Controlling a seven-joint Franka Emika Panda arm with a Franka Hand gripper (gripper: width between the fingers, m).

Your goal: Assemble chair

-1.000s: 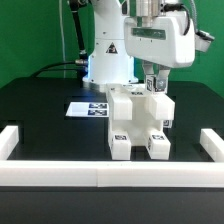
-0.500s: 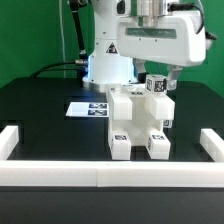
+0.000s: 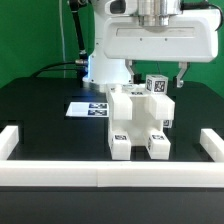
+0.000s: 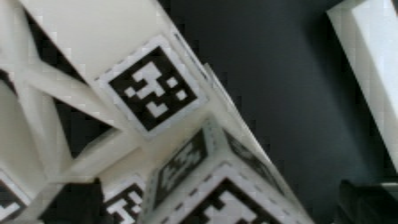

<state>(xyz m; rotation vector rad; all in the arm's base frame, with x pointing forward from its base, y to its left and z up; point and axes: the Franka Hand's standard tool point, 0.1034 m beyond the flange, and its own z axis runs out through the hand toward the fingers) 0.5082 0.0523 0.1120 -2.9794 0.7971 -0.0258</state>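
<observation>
Plainly the hand [image 3: 156, 76] hung spread wide and empty, a finger either side of the tagged top block [image 3: 157, 86] of the chair [image 3: 138, 122], which stood mid-frame on the black counter [image 3: 45, 120]. Leaving cleanly, I judged, called for a straight rise so neither finger nudged that block. Open counter lay around; the marker board [image 3: 88, 108] sat just left of the chair, the white rail [image 3: 100, 178] along the lower edge.

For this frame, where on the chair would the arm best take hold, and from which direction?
Probably the tagged block at the top of the chair, from straight above: it stands upright with flat opposite sides, narrower than the body below, and the open gripper hangs over it.
</observation>
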